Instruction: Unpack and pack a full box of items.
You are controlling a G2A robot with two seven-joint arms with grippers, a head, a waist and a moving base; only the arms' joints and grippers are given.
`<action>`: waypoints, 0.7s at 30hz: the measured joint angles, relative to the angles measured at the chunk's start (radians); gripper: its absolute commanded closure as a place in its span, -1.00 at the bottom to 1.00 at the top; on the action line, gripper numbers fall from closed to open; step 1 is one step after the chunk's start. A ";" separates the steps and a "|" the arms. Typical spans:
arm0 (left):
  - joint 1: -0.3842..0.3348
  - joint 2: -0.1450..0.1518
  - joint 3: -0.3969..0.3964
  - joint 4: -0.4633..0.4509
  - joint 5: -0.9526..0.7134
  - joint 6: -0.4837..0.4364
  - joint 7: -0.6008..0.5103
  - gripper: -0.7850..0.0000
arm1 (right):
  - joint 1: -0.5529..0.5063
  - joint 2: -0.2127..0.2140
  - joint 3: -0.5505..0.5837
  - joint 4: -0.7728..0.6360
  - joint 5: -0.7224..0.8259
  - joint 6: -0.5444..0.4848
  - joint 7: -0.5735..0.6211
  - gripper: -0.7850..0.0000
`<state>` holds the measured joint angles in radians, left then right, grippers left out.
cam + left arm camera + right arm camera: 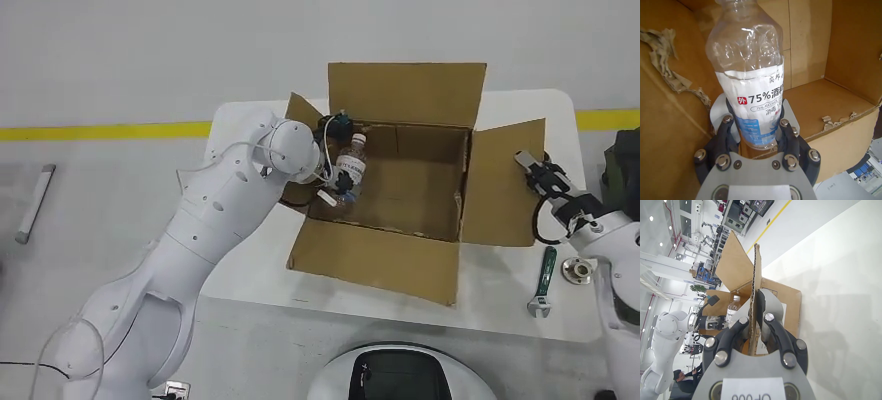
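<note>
Wrench [543, 282] on table [500, 312] at 4 o'clock of box [375, 262], right gripper [753, 303] clenched on its 3 o'clock flap [757, 262], left gripper [755, 111] grasping bottle [745, 62] at box's 9 o'clock side.

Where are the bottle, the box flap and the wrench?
bottle [745, 53], left wrist view, clear body above the label.
box flap [754, 285], right wrist view, corrugated edge.
wrench [547, 272], top view, green handle.
</note>
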<state>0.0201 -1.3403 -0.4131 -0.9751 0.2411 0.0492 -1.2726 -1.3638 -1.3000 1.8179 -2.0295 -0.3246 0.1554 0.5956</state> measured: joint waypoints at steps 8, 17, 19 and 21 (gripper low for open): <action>-0.018 -0.004 -0.040 0.012 -0.016 -0.025 -0.002 -1.00 | 0.013 0.009 -0.014 0.012 -0.017 -0.002 -0.007 1.00; -0.068 0.052 -0.194 -0.118 -0.011 -0.052 -0.021 -1.00 | 0.038 0.021 -0.020 0.062 -0.052 -0.019 -0.010 1.00; -0.071 0.075 -0.235 -0.174 0.036 -0.053 -0.026 -1.00 | 0.041 0.023 -0.023 0.069 -0.052 -0.022 -0.012 1.00; -0.064 0.100 -0.277 -0.232 0.090 -0.052 -0.034 -1.00 | 0.044 0.025 -0.026 0.074 -0.053 -0.023 -0.014 1.00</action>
<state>-0.0440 -1.2403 -0.6899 -1.2068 0.3316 -0.0030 -1.3061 -1.3199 -1.2749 1.7923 -1.9552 -0.3778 0.1323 0.5821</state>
